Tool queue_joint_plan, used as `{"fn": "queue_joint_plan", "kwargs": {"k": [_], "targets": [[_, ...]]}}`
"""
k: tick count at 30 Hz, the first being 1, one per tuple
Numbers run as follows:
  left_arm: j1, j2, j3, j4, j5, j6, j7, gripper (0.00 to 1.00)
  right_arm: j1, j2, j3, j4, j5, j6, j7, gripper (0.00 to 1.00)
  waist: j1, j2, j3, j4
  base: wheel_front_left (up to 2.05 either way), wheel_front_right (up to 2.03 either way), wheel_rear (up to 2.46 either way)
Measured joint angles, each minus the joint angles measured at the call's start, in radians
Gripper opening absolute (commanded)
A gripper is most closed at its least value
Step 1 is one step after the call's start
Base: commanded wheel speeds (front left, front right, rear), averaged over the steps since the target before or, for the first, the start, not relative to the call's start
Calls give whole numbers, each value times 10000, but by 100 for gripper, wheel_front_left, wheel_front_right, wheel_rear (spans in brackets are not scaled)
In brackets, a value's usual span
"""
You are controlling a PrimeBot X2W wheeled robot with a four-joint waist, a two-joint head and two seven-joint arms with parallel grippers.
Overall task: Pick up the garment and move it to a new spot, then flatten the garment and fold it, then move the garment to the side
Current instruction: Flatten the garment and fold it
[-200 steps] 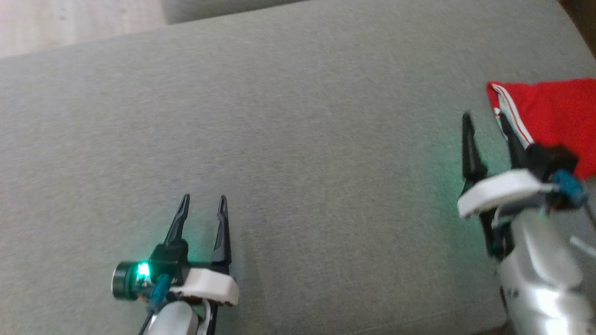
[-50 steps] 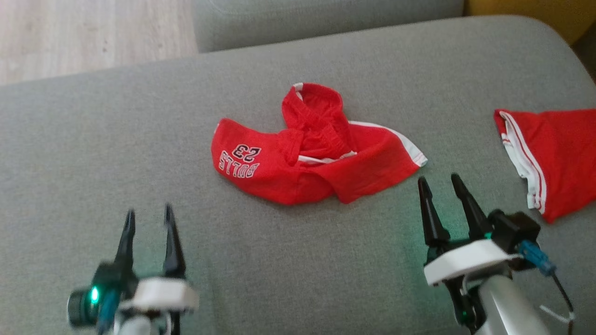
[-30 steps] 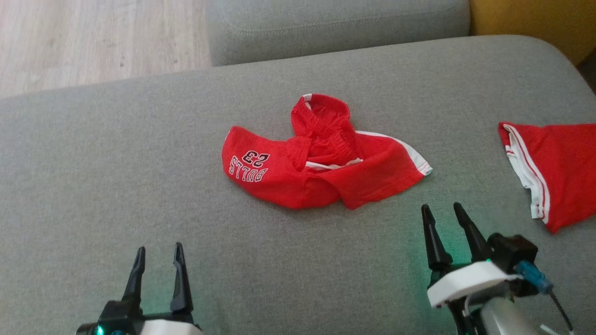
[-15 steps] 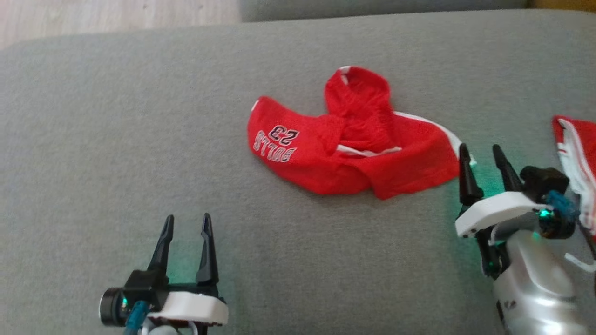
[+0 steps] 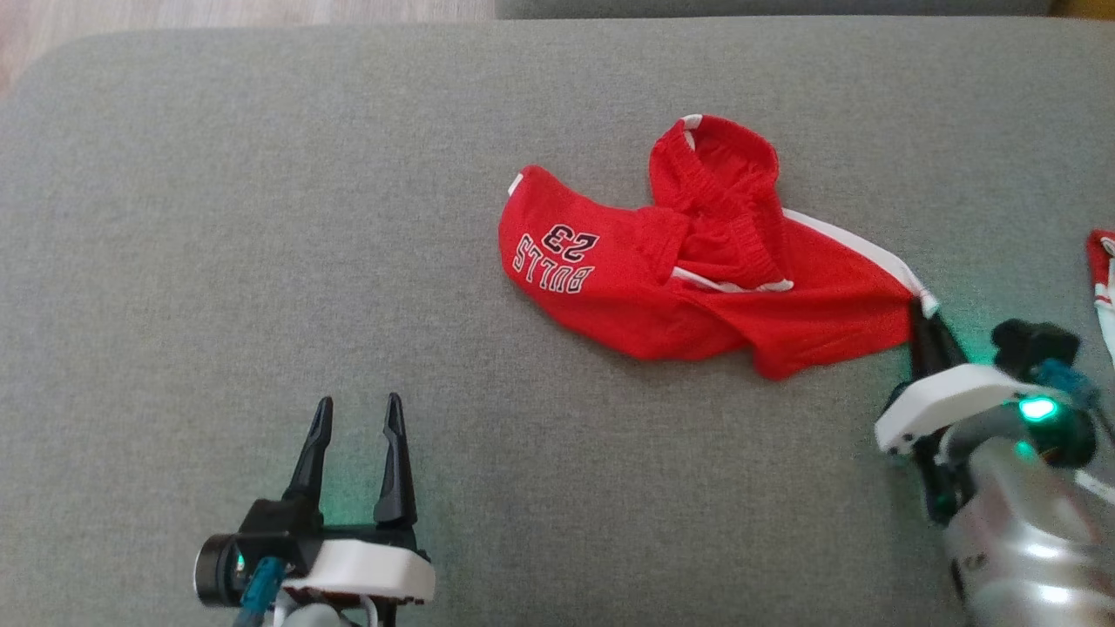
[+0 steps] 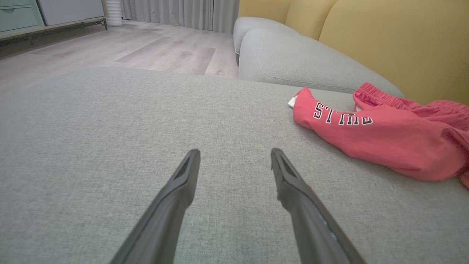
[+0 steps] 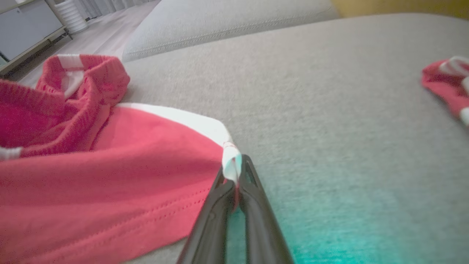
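The pick-up step is in hand. The right tool (image 7: pixel 236 176) pinches the white-trimmed hem corner of the red shorts (image 5: pixel 697 287), which lie crumpled on the grey sofa cushion (image 5: pixel 261 218). The left tool (image 5: pixel 357 414) hangs wide, well apart. The next move probably calls for lifting without losing that thin corner.

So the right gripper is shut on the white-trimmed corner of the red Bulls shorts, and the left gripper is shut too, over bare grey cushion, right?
Not quite. The left gripper is open, its jaws spread over the bare grey fabric cushion, as the left wrist view shows. The right gripper is shut on the white-trimmed corner of the red Bulls shorts.
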Motion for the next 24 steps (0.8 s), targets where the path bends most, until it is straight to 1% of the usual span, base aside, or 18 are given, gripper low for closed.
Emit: {"fn": "queue_joint_plan", "kwargs": {"k": [2, 5, 6, 9, 12, 14, 17, 20, 24], "targets": [[0, 0, 2, -6, -44, 0, 0, 100, 2, -228, -12, -382, 73, 0, 0, 0, 0, 0, -76, -9, 0, 0, 0], [-1, -2, -8, -8, -73, -4, 0, 100, -198, -813, -40, -1885, 88, 0, 0, 0, 0, 0, -200, 36, 0, 0, 0], [-1, -2, -8, -8, -73, -4, 0, 100, -198, -813, -40, -1885, 88, 0, 0, 0, 0, 0, -200, 36, 0, 0, 0], [2, 0, -50, -4, -186, -13, 0, 100, -1190, -1388, 117, -3417, 92, 0, -2, 0, -1, 0, -370, 176, 0, 0, 0], [26, 0, -134, 25, -336, -46, 0, 100, -2776, -1835, 826, -4380, 190, 0, -10, 0, 0, 0, -543, 427, 0, 0, 0], [81, 0, -236, 63, -414, -48, 0, 100, -3785, -2042, 1536, -4575, 299, 0, -50, 0, -1, 0, -670, 656, 0, 0, 0], [261, 0, -403, 115, -518, -59, 0, 100, -4806, -2190, 2619, -4512, 303, 0, -48, 0, -1, 0, -850, 1068, 0, 0, 0], [484, 2, -516, 132, -587, -58, 0, 100, -5404, -2226, 3620, -4075, 362, 0, -46, 0, -1, 0, -1004, 1540, 0, 0, 0], [732, 6, -529, 163, -589, -63, 0, 100, -5763, -2201, 4734, -3760, 811, 0, -46, 0, -2, 0, -1203, 2147, 0, 0, 0]]}}
